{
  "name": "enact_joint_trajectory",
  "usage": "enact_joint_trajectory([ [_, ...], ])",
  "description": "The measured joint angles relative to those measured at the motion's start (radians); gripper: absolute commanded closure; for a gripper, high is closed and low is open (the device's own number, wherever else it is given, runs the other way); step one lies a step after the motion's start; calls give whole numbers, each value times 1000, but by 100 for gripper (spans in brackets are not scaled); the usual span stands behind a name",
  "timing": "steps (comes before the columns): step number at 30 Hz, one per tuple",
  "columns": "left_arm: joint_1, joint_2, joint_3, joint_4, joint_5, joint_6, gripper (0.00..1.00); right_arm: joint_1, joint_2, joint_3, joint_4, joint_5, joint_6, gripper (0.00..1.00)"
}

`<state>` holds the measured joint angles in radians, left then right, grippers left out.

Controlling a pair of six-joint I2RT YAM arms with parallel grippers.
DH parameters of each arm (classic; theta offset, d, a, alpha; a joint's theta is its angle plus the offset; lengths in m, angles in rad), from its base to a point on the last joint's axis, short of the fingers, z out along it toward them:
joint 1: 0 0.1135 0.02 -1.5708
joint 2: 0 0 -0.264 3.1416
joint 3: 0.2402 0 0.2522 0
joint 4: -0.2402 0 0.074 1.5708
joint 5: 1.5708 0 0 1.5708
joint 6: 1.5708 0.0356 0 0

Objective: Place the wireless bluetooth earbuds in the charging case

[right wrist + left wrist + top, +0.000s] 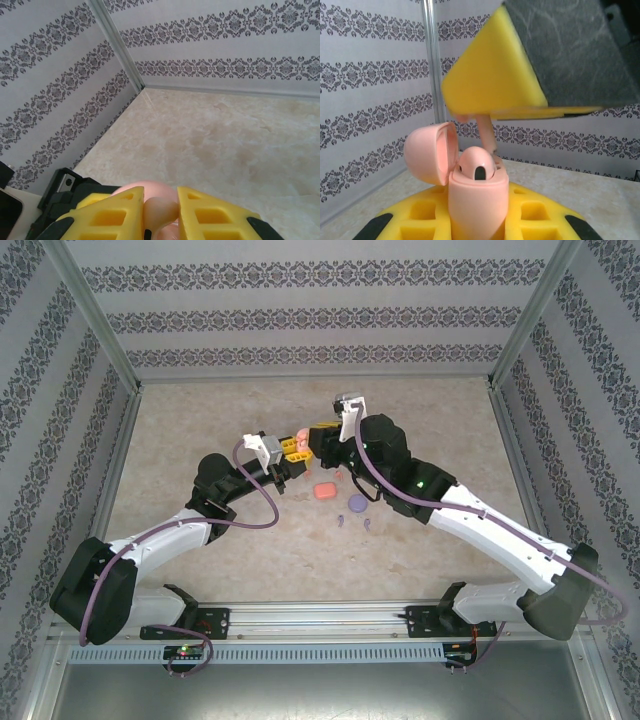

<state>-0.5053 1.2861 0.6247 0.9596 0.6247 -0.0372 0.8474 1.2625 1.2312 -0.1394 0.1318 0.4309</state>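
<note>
Right wrist cam: pink bud between the fingers

The right gripper (pixel 161 196) has its yellow fingers (pixel 117 217) either side of a pale pink earbud (pixel 160 212), with a rounder pink shape (pixel 131 186) poking up just behind. A black block (pixel 62 187) sits lower left. Past them: beige marbled table (pixel 215 140), patterned walls (pixel 55 90) and a metal corner post (pixel 117 42).

The salmon-pink case (pixel 476 200) has a matching earbud (pixel 160 209); yellow fingers (pixel 490 85), dark grey pads (pixel 570 50); purple case (pixel 357 504) on beige marbled table (pixel 200 420); white walls (pixel 300 310), grey floral stripes.
</note>
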Motion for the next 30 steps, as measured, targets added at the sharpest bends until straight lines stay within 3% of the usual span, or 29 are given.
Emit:
enact_joint_trajectory([
  [14, 0, 0, 0, 15, -12, 17, 100, 1, -57, 5, 18, 2, -8, 77],
  [30, -5, -34, 3, -55, -20, 166, 100, 8, -89, -110, 97, 2, 64, 77],
])
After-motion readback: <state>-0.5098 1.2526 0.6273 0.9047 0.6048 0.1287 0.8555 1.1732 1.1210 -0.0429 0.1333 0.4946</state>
